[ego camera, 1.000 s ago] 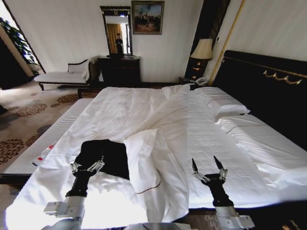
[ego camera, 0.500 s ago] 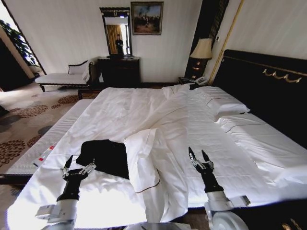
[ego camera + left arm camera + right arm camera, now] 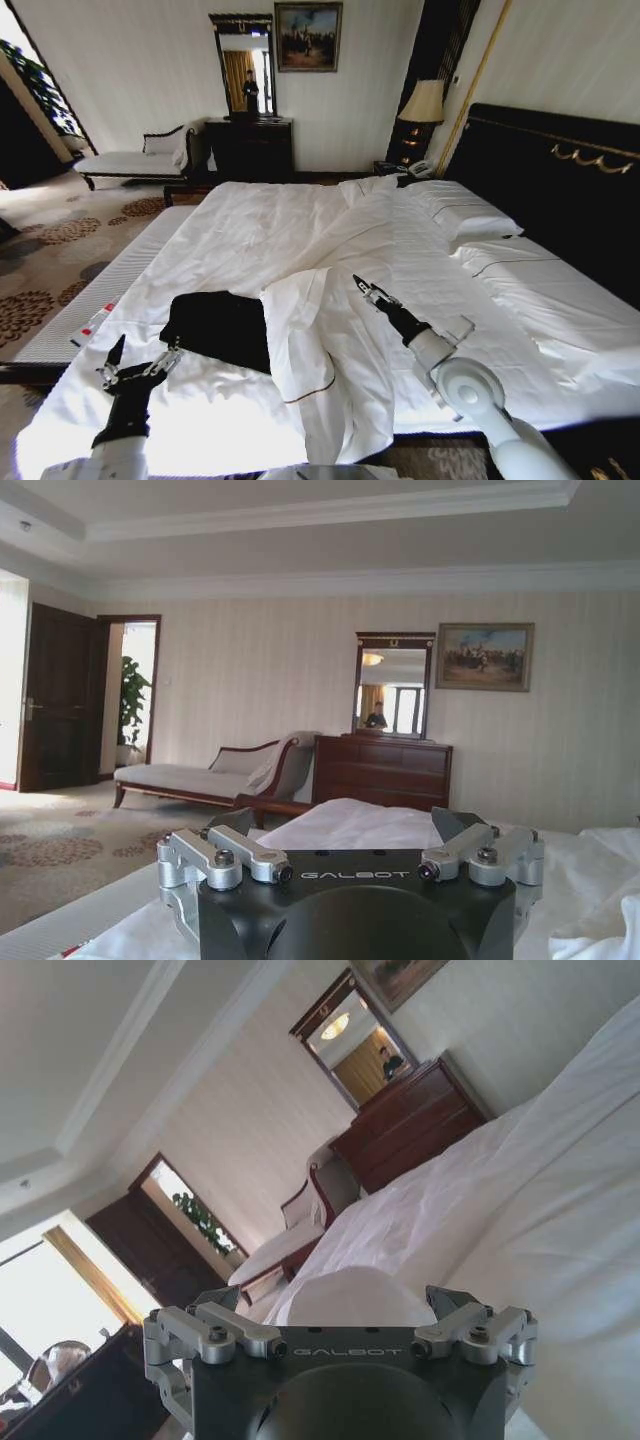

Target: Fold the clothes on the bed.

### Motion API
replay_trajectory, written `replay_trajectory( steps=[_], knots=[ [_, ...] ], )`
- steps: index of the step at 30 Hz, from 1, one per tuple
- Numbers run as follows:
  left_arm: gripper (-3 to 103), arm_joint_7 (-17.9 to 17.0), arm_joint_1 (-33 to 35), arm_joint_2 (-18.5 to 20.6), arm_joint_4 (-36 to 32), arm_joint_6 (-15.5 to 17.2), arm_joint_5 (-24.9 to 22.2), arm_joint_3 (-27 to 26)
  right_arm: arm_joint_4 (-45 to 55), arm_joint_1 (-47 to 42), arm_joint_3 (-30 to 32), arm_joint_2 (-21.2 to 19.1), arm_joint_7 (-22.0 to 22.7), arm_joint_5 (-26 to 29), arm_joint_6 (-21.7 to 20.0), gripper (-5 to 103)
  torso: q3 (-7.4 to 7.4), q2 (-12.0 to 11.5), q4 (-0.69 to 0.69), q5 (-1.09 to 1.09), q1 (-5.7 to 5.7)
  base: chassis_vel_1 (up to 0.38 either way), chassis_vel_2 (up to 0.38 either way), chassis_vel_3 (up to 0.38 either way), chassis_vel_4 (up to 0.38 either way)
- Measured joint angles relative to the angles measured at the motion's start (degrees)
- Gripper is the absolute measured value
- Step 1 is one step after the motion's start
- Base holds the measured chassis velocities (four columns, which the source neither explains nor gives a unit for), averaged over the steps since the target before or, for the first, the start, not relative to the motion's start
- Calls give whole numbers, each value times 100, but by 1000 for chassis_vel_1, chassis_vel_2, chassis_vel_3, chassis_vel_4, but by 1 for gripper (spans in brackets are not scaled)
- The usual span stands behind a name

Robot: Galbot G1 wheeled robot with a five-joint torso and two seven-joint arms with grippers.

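My black shirt [image 3: 218,327] lies as a dark bundle on the bed [image 3: 250,225], near its foot edge at about nine o'clock from the folded-back flap of white duvet [image 3: 305,335], whose corner rests just beside or slightly over the shirt's right side. My left gripper [image 3: 137,362] hangs at seven o'clock from the shirt, apart from it and over the bed's edge, its fingers [image 3: 115,352] spread and holding nothing. My right gripper [image 3: 362,288] reaches over the duvet at about two o'clock from the shirt, well apart from it, its fingers spread wide with nothing between them. The shirt looks bunched rather than flat, so I judge the fold barely begun. The main risk I see is that overlapping duvet: if my right side comes in from this angle, it could pinch white fabric along with the black, or instead of it, and drag the bedding. On the left, a grab at the near hem could pull the loose bundle toward the edge of the mattress.
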Motion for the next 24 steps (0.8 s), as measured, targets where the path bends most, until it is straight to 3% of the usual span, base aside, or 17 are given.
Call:
replay_trajectory(
  steps=[5, 12, 22, 24],
  knots=[
    [100, -28, 4, -211, -6, 8, 204, -37, -187, 1031, -933, -152, 481, 130, -389, 100, 0, 0, 2, 2, -1, 0, 0, 0, 0],
    [100, -268, 60, -217, 47, -129, 543, 196, -597, 1898, -1810, -133, 623, 160, -652, 100, 0, 0, 1, 0, 0, 0, 0, 0, 0],
    [100, -523, 167, -203, 15, -230, 498, 109, -786, 2889, -2842, -21, 814, 186, -856, 100, 0, 0, 0, 0, 0, 0, 0, 0, 0],
    [100, -588, 173, -199, 27, -256, 672, 246, -988, 3541, -3445, 160, 979, 162, -963, 100, 0, 0, 1, 1, -1, 0, 0, 0, 0]
  ],
)
